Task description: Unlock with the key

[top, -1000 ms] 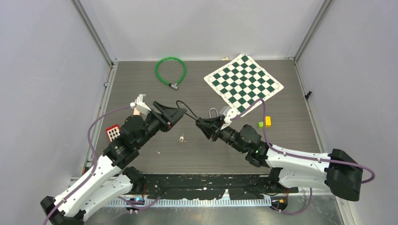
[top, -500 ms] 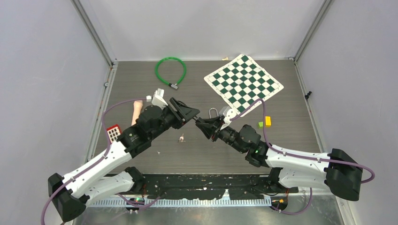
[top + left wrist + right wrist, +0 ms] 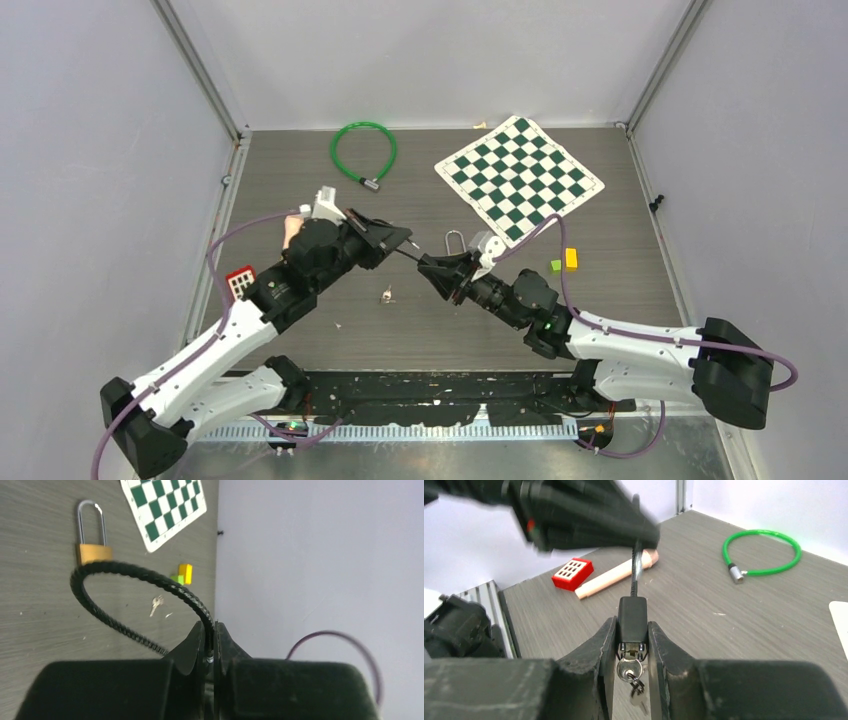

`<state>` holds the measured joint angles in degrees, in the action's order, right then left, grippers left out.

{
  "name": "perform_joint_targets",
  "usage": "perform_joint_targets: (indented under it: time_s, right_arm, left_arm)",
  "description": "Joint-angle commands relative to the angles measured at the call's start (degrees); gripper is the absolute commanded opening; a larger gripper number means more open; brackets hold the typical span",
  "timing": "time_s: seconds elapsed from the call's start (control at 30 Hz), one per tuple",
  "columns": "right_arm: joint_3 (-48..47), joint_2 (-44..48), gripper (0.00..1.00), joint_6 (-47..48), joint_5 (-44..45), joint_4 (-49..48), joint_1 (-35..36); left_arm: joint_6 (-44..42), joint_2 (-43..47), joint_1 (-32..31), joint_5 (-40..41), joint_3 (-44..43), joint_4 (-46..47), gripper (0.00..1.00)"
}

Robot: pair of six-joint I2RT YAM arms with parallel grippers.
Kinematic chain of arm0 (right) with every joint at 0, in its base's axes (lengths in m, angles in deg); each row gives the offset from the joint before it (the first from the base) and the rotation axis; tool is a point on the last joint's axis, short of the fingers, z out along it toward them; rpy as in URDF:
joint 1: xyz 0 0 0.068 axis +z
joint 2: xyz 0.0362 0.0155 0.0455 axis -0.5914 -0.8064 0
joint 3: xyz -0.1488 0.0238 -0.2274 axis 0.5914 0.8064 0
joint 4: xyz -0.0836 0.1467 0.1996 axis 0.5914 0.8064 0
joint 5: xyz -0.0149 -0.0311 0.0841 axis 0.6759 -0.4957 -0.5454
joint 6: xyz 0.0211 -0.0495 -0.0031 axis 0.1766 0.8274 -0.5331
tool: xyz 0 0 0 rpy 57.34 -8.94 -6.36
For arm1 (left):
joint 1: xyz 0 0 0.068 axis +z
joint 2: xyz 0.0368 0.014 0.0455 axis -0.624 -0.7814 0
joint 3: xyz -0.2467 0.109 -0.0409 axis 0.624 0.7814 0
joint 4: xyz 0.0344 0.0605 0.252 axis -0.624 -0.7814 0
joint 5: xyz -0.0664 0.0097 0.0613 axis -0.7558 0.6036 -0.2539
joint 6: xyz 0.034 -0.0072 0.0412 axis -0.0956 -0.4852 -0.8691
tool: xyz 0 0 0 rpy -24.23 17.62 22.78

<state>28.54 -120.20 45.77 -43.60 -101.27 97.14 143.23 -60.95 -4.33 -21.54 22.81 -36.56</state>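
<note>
My right gripper [image 3: 631, 626] is shut on the black body of a cable lock [image 3: 632, 615], held above the table. A silver key [image 3: 629, 669] sits in the body's keyhole between the jaws, and a ring with a second key hangs from it. The lock's black braided cable [image 3: 140, 575] loops out and back. My left gripper [image 3: 210, 628] is shut on the cable's end, right by its metal tip. From above, the left gripper [image 3: 403, 241] and the right gripper [image 3: 430, 268] nearly meet at mid-table.
A brass padlock [image 3: 455, 240] lies behind the grippers, and loose keys [image 3: 386, 295] lie in front. A green cable lock [image 3: 364, 150] and a chessboard mat [image 3: 520, 178] are at the back. A red block [image 3: 241, 283] and a wooden cylinder [image 3: 614, 575] are on the left, yellow [image 3: 571, 258] and green [image 3: 555, 266] blocks on the right.
The left arm swung right toward the right gripper, and its jaws went from open to shut on the cable's end. The right arm held still with the lock body.
</note>
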Motion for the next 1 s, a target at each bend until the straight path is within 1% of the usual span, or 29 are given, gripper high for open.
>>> perform_joint_targets:
  time_s: [0.0, 0.1, 0.27, 0.3, 0.33, 0.4, 0.43, 0.5, 0.53, 0.6, 0.7, 0.87, 0.97]
  right_arm:
    - [2.02, 2.26, 0.05, 0.32, -2.17, -4.94, 0.33]
    - [2.89, 2.68, 0.05, 0.98, -3.34, -4.85, 0.51]
    - [3.62, 3.85, 0.05, 0.24, -3.02, -4.61, 0.61]
    - [3.51, 4.32, 0.05, 0.21, -2.67, -4.01, 0.62]
    - [3.22, 4.58, 0.05, 0.21, -1.62, -3.59, 0.59]
    - [2.53, 4.83, 0.05, 0.62, 0.14, -1.64, 0.28]
    - [2.36, 5.03, 0.05, 0.66, 0.62, -0.46, 0.07]
    - [1.95, 5.55, 0.05, 0.16, 2.28, 1.28, -1.16]
    - [1.75, 6.17, 0.05, -0.47, 2.44, 1.82, -2.53]
    - [1.45, 7.21, 0.05, -1.41, 1.84, 3.27, -5.14]
    - [0.27, 7.78, 0.05, -2.3, 0.85, 6.29, -9.54]
    - [-2.92, 8.24, 0.05, -4.09, 1.51, 12.69, -16.85]
    - [-6.08, 7.94, 0.05, -4.39, 1.18, 17.54, -20.49]
  left_arm:
    - [5.66, 3.7, 5.52, 3.65, -0.46, 0.41, 0.0]
    - [7.98, 5.25, 8.5, 3.28, 0.7, 0.65, 0.0]
    - [5.29, 6.0, 10.55, 3.24, -0.87, -1.02, 0.0]
    - [4.54, 6.11, 10.75, 3.18, -0.99, -1.41, 0.05]
    - [3.72, 6.33, 10.95, 2.93, -1.02, -1.79, 0.16]
    - [1.65, 7.04, 11.43, 1.25, -0.93, -2.35, 0.48]
    - [0.29, 7.45, 11.54, 0.3, -0.84, -2.62, 0.61]
    - [-3.01, 8.21, 11.64, -1.83, -0.91, -3.77, 0.82]
    - [-4.94, 8.64, 11.69, -2.61, -1.02, -5.88, 0.88]
    - [-8.99, 10.04, 11.86, -3.53, -1.53, -8.79, 0.93]
    - [-15.86, 12.39, 12.55, -2.31, -3.97, -16.02, 0.94]
    - [-29.5, 13.72, 16.64, 5.19, -12.33, -34.22, 0.99]
    - [-35.94, 14.96, 21.54, 9.84, -14.46, -39.95, 1.0]
